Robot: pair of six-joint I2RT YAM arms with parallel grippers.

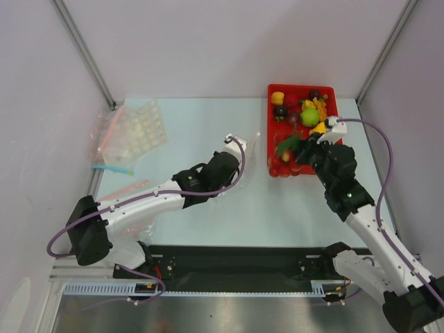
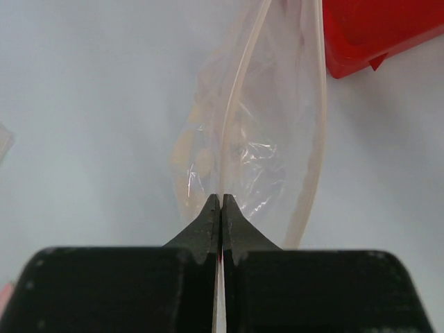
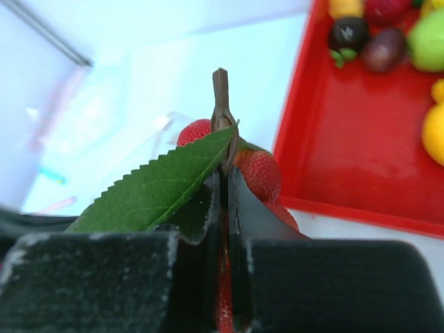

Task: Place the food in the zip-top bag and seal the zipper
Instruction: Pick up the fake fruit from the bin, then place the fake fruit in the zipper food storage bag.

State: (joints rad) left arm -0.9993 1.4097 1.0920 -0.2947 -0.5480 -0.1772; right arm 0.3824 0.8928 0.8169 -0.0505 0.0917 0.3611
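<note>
Red fruit (image 3: pixel 260 173) in right gripper (image 3: pixel 223 184)

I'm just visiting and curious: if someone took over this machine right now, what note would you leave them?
The left tool is shut on the rim of the zip-top bag, beside the red tray.
The right tool is shut on the stem of a leafy berry sprig, near the tray's left edge.
The other food lies in the tray.
Done: bag and one piece gripped.
Left: put the food in the bag, then seal the zipper, which stands open.
</note>
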